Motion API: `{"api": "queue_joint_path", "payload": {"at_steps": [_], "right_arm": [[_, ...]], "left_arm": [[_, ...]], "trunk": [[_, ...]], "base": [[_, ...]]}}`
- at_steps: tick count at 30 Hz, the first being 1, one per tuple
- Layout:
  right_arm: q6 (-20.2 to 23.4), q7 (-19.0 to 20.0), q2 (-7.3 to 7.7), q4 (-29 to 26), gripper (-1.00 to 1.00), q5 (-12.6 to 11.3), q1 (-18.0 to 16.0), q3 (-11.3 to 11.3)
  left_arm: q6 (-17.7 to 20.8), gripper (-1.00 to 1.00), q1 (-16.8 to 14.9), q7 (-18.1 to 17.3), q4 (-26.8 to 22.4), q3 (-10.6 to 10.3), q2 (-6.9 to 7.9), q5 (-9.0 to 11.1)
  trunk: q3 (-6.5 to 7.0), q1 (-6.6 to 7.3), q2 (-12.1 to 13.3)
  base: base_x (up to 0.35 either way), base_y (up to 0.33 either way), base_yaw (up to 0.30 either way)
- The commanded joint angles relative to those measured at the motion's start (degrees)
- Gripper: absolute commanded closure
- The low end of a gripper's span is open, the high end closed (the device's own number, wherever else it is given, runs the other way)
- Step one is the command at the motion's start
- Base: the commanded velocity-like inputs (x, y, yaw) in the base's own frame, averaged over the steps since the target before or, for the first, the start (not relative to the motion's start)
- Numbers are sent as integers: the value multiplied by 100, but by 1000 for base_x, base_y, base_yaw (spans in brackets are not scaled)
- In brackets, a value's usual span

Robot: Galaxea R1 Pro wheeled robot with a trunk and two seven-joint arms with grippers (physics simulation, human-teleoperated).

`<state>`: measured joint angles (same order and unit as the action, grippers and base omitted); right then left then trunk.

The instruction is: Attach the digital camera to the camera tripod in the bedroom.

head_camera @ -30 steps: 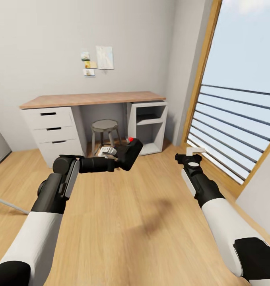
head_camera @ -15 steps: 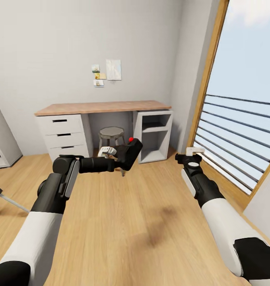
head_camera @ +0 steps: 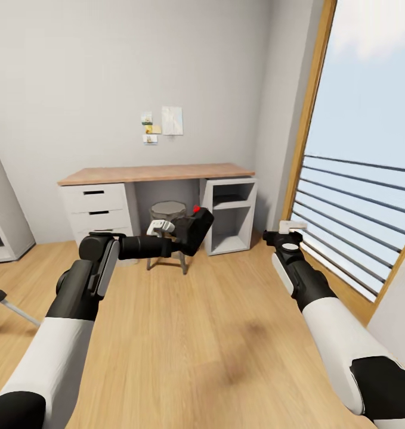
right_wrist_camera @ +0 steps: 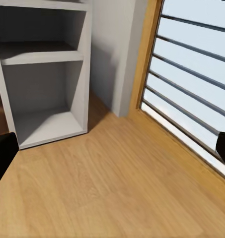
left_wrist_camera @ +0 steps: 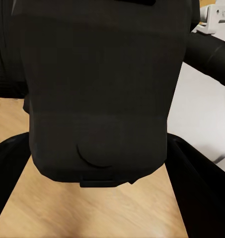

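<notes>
One digital camera [head_camera: 193, 229], black w/ red button up top, sits clamped in the left gripper [head_camera: 177, 233], arm bent across the chest. Right gripper [head_camera: 290, 231] reaches fwd, jaws wide apart, nothing btwn. Wood plank floor [head_camera: 190, 333]; desk [head_camera: 154, 173], stool [head_camera: 168, 211] behind; window [head_camera: 363, 179] to right.

so the count: one digital camera [head_camera: 193, 229], one tripod leg [head_camera: 11, 305] poking in at the edge, one desk [head_camera: 157, 174] with three drawers [head_camera: 98, 211]. one stool [head_camera: 168, 211], one window [head_camera: 360, 155], two grippers, and four papers [head_camera: 163, 124] pinned on the wall.
</notes>
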<state>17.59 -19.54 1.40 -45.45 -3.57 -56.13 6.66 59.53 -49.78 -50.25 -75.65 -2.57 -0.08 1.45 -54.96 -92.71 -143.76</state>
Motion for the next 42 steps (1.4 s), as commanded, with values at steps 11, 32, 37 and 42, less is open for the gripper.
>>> {"api": "queue_joint_path", "payload": {"at_steps": [11,32,37,42], "right_arm": [[34,-50,9,-8,-100,-39,-4,37],[28,-50,9,-8,-100,-41,-4,37],[29,-50,9,-8,-100,-39,-4,37],[26,-50,9,-8,-100,-39,-4,37]], "left_arm": [[47,100,-2,-2,2,-1,-2,22],[47,100,-2,-2,6,-2,-5,22],[47,100,0,-2,6,-1,-7,22],[47,100,-3,-2,8,1,-2,22]], "trunk": [[238,29,13],[593,83,41],[657,96,48],[712,148,132]], "base": [[0,0,0],[0,0,0],[0,0,0],[0,0,0]]}}
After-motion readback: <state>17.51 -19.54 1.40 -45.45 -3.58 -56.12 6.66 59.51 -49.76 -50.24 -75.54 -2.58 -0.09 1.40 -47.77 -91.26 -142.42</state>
